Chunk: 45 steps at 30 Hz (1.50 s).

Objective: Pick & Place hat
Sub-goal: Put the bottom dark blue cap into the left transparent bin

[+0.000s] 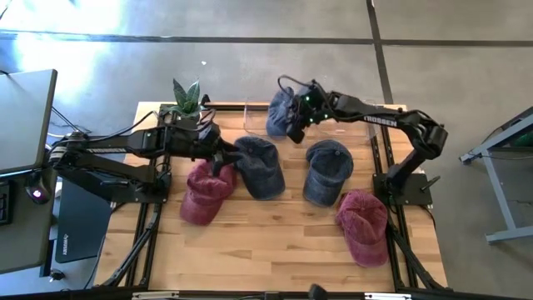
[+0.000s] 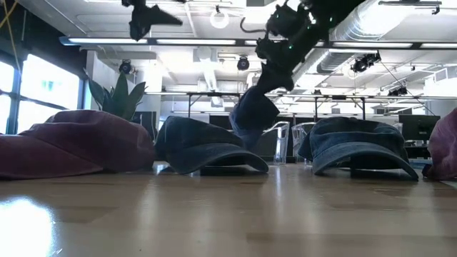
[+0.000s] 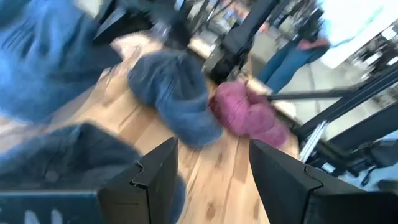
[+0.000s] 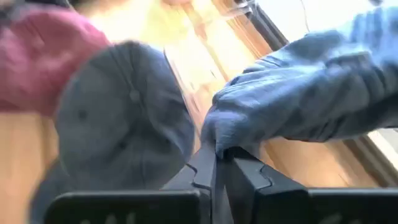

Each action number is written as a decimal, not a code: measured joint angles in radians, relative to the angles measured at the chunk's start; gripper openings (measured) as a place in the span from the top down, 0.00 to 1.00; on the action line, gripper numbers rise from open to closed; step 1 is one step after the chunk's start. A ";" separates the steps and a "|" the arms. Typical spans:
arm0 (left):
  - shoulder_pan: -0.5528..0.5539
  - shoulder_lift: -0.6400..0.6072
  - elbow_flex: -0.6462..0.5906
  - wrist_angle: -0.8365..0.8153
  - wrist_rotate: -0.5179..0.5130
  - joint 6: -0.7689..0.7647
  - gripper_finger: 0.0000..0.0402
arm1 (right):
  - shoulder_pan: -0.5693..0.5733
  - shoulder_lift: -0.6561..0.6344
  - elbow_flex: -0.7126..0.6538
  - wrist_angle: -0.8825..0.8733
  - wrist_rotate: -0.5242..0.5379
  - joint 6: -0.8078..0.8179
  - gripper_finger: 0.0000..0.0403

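Pale wood makes up the table (image 1: 275,242), and every place here is told from it. Four caps lie on it: a blue one (image 1: 329,171) right of its centre, another blue one (image 1: 258,165) left of centre, a maroon one (image 1: 206,192) touching that cap's left side, and a second maroon one (image 1: 363,223) near the right front corner. A fifth, the lifted blue cap (image 1: 281,112), hangs clear above the table's back edge, beside a clear plastic bin (image 1: 258,117) that stands there. A potted plant (image 1: 186,98) sits at the back left corner.

The right gripper (image 1: 296,125) is clenched on the lifted blue cap; the right wrist view shows its fingers (image 4: 202,167) pinched together on a fold of the cloth. The left gripper (image 1: 218,154) hovers above the table's left half, over the spot where the maroon and blue caps meet, its fingers (image 3: 155,171) spread and holding nothing.

The low view shows the lifted cap (image 2: 255,111) dangling off the wood, with the two resting blue caps flanking it below. Only the left wrist view shows a person (image 3: 311,40) standing beyond the table's far side.
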 joint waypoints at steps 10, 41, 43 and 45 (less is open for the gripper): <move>0.000 0.044 -0.003 -0.003 0.020 -0.026 0.52 | -0.078 0.075 -0.001 0.020 -0.002 -0.170 0.95; 0.000 0.060 -0.001 0.048 0.035 -0.057 0.52 | -0.147 0.024 0.002 0.356 -0.096 0.111 0.97; 0.000 0.060 -0.001 0.055 0.034 -0.058 0.52 | -0.159 0.091 0.006 0.428 -0.091 0.167 0.94; 0.000 0.060 -0.001 0.055 0.026 -0.070 0.52 | -0.168 0.156 0.033 0.446 -0.068 0.204 0.93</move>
